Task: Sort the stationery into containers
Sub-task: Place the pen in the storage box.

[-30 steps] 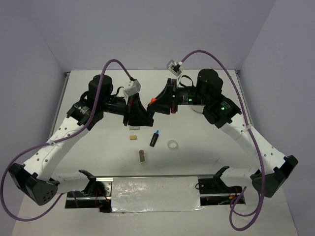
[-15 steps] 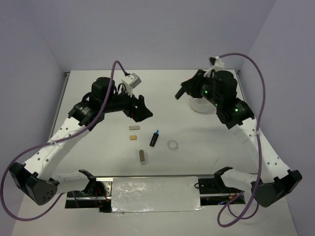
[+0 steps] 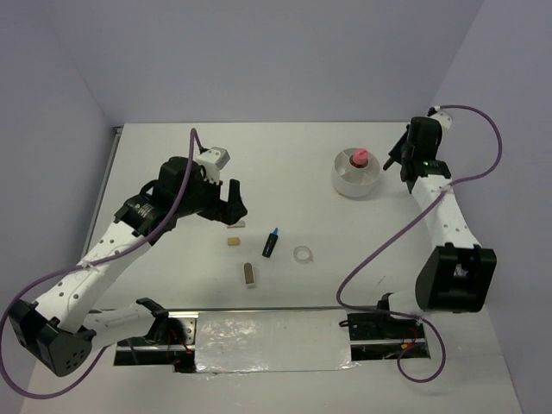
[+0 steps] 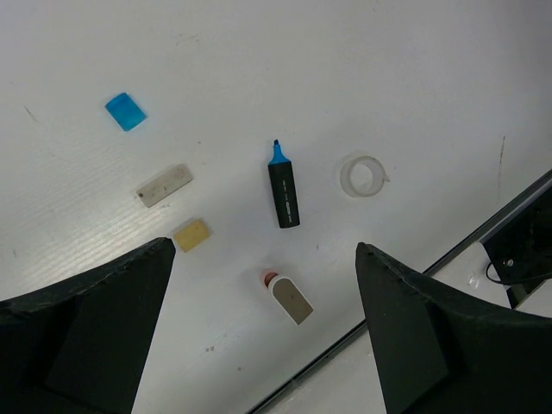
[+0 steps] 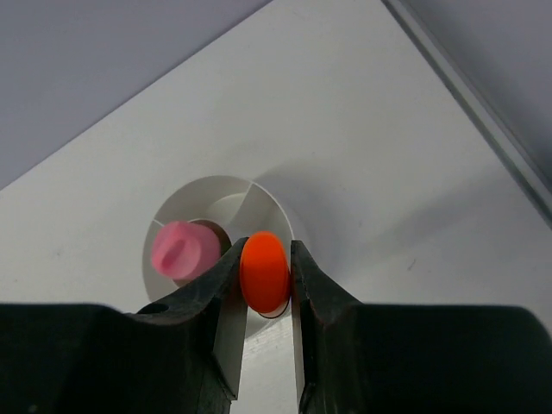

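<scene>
Right claw [image 5: 265, 261] pinches the orange marker [image 5: 263, 274] between nearly closed fingers. The cap faces the lens, so the marker's long axis runs straight away from the camera and its barrel is hidden. Directly beyond it, at frame centre, sits the dish [image 5: 257, 198], with the pink tube [image 5: 184, 250] standing in a compartment just left of the marker. The cap lines up with the dish's near rim, beside a divider; whether the tip is inside a compartment I cannot tell.

From above, the dish [image 3: 354, 185] is at upper right on the desk [image 3: 285, 151], and the right claw [image 3: 399, 161] is just right of it, far nearer than the other arm. A clean drop likely depends on the marker clearing both rim and divider.

Left claw [image 4: 266, 248] hangs wide open and empty over the loose items. The blue marker [image 4: 284, 185] lies at frame centre, long axis nearly up-down, bare tip uppermost. The tape ring [image 4: 362, 175] is to its right. The blue block [image 4: 126, 111], grey block [image 4: 164, 185] and tan block [image 4: 191, 235] lie to its left, and a red-tipped piece [image 4: 287, 297] lies below it. None of them touch. That arm is the nearer one for all of these.
</scene>
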### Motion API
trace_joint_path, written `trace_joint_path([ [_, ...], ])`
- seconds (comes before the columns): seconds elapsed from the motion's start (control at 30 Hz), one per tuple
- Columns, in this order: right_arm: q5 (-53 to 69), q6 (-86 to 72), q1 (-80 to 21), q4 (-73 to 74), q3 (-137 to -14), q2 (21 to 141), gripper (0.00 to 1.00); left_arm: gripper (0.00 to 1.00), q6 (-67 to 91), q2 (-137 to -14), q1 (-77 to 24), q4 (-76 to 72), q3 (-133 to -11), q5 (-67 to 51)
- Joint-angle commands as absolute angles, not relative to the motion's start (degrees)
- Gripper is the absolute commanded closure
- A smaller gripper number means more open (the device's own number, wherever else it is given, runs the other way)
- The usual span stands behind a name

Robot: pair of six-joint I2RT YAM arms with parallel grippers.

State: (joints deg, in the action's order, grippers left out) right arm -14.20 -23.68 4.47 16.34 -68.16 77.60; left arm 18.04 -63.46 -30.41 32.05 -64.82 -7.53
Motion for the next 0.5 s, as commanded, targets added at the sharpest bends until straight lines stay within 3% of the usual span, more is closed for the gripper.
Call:
trace_joint_path([
  [0.0, -7.0, -19.1, 6.1, 9.8, -72.4, 82.3, 1.00, 0.01, 19.3, -61.5, -30.4, 31.5, -64.9, -7.3],
  [0.47, -0.4, -17.8, 6.1, 1.6, -69.2, 91.8, 0.97, 0.01, 18.0, -62.1, -30.4, 33.0, -68.0, -9.8],
])
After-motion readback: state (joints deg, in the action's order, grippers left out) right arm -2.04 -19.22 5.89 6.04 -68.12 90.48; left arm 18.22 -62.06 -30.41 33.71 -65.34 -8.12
